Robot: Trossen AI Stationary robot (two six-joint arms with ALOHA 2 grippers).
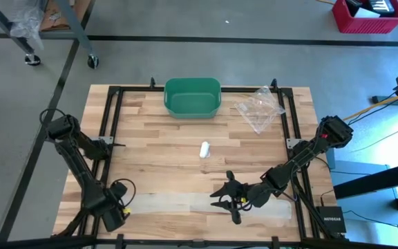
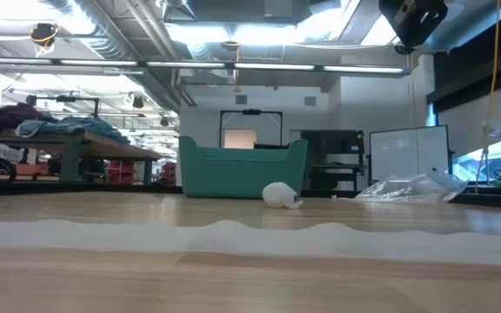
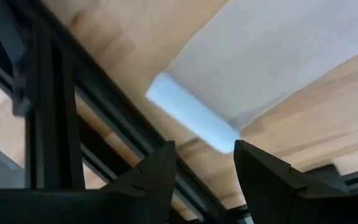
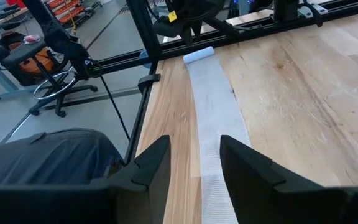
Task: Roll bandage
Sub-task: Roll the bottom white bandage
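The bandage [image 1: 185, 202] lies unrolled as a long pale strip along the table's [image 1: 157, 149] near edge, running between the two grippers.

The left gripper [image 3: 202, 163] sits at the strip's left end, near the table's front left corner. In its wrist view the two dark fingers [image 3: 157, 171] stand apart with a clear gap between them, released and grasping nothing. The rolled-up starting end [image 3: 191, 121] of the bandage, a small thick fold across the strip's width, lies just ahead of the fingertips and apart from them, right over the gap. Beyond that fold the flat strip stretches away from the gripper. Just beside the fold runs the black frame rail [image 3: 48, 124] at the table's edge.

The right gripper [image 1: 228, 197] hovers over the strip's right part, pointing along it toward the left arm. Its fingers [image 4: 151, 168] are also spread, with the bandage passing under the gap between them; they hold nothing. From this gripper the strip runs straight ahead to the rolled end [image 4: 199, 55], which lies at the far end right below the left gripper.

Well beyond both grippers, toward the table's middle, lies a small white roll [image 1: 204, 149]. Farther still, at the far edge, stands a green bin [image 1: 193, 97], with a crumpled clear plastic bag [image 1: 260, 108] beside it.
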